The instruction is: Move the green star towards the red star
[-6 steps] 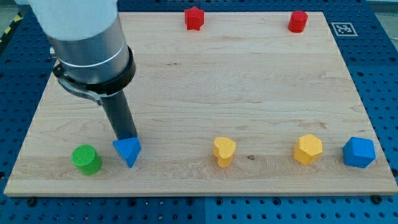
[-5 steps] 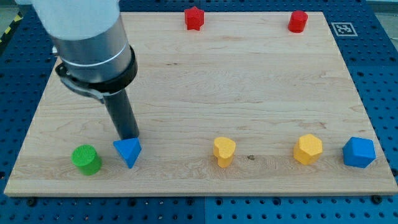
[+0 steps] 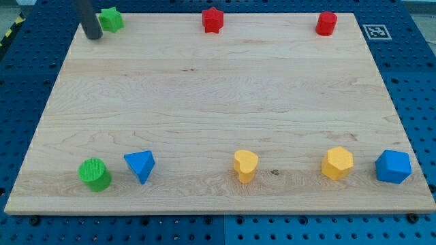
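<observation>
The green star (image 3: 111,19) lies at the top left of the wooden board (image 3: 218,95). The red star (image 3: 212,20) lies at the top edge near the middle, well to the right of the green star. My tip (image 3: 92,37) stands just left of and slightly below the green star, close to it or touching it; only the lower part of the rod shows.
A red cylinder (image 3: 326,23) sits at the top right. Along the bottom lie a green cylinder (image 3: 94,174), a blue triangle (image 3: 140,165), a yellow heart (image 3: 245,165), a yellow hexagon (image 3: 337,163) and a blue cube (image 3: 393,167).
The rod has left the blue triangle at the bottom left and now stands at the top left beside the green star, which was hidden behind the arm before.
</observation>
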